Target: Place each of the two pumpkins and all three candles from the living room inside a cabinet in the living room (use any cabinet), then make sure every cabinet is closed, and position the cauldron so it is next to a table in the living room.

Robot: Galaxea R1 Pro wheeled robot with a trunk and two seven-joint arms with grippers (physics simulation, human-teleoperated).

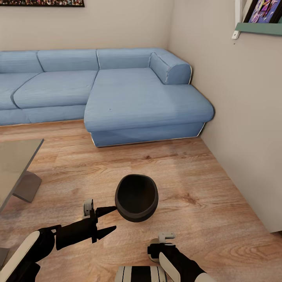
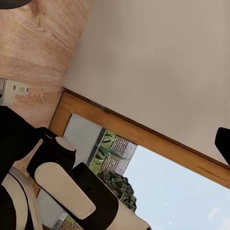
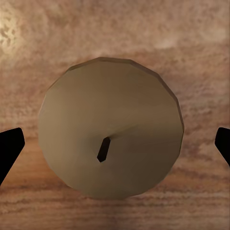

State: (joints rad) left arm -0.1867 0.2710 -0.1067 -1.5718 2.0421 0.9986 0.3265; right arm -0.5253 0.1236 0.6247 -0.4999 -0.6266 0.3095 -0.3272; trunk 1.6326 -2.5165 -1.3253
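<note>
Head view: cauldron (image 1: 136,197) sits on wood floor (image 1: 188,176), mouth up, well apart from sofa (image 1: 117,90) and off the near-right corner of the desk (image 1: 15,164). Desk = glossy glass top on grey block leg (image 1: 28,187), cut by frame's left edge; nothing seen on its visible part. Blue L-shaped sofa along back wall, chaise end against right wall (image 1: 243,129). Shelf w/ picture (image 1: 258,19) up on right wall.

Left gripper (image 1: 111,221) low over floor, just beside cauldron on its left side; jaws spread wide, upper fingertip (image 1: 111,210) at or touching cauldron's outer wall, lower one clear of it. Nothing between jaws.

Right gripper (image 1: 160,244) points down at floor, near cauldron's front-right. Fingers mostly hidden from head cam.

Right wrist view: candle (image 3: 110,127) straight below, seen end-on: pale round top w/ dark wick, standing upright on floor. Two dark fingertips (image 3: 9,148) sit at opposite edges of frame, both clear of candle w/ floor showing between. Jaws open, straddling candle, not gripping.

Left wrist view: looks across room at wall + wood-framed window (image 2: 158,163), plants outside. Right arm (image 2: 62,187) in foreground, white/black shell. One dark fingertip (image 2: 223,143) at frame edge. Sliver of cauldron (image 2: 12,3) in corner.
</note>
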